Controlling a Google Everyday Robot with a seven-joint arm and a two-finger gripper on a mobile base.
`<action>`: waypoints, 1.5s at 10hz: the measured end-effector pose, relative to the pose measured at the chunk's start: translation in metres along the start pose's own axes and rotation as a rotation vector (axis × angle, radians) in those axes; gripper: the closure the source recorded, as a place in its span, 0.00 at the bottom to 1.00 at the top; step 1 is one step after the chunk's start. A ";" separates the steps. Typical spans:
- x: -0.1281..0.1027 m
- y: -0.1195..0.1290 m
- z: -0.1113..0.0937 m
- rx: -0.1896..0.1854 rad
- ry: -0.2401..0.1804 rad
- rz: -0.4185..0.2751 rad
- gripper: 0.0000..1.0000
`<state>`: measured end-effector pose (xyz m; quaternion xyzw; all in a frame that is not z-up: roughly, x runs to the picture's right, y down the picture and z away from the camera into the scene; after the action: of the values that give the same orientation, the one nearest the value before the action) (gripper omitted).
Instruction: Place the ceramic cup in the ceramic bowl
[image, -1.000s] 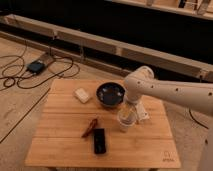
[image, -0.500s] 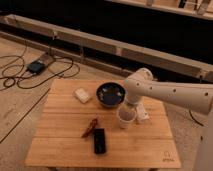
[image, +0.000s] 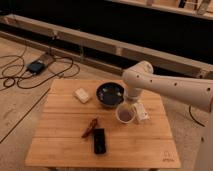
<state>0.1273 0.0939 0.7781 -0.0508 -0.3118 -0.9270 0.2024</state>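
The ceramic cup is a small pale cylinder held by its rim in my gripper, just right of and in front of the ceramic bowl. The bowl is round, dark blue-black and glossy, at the table's back middle. My gripper reaches down from the white arm and grips the cup's far rim, between cup and bowl.
A pale rectangular block lies left of the bowl. A black flat device and a small reddish item lie at the front middle. A white object lies right of the cup. Cables lie on the floor to the left.
The arm has shifted slightly; the cup stays at about the same spot beside the bowl.
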 end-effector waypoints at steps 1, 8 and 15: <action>0.008 0.002 -0.012 0.019 0.002 -0.012 1.00; 0.089 0.051 -0.057 0.073 0.055 -0.065 1.00; 0.132 0.103 -0.007 0.126 0.058 -0.023 0.89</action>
<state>0.0485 -0.0301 0.8594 -0.0075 -0.3640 -0.9088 0.2036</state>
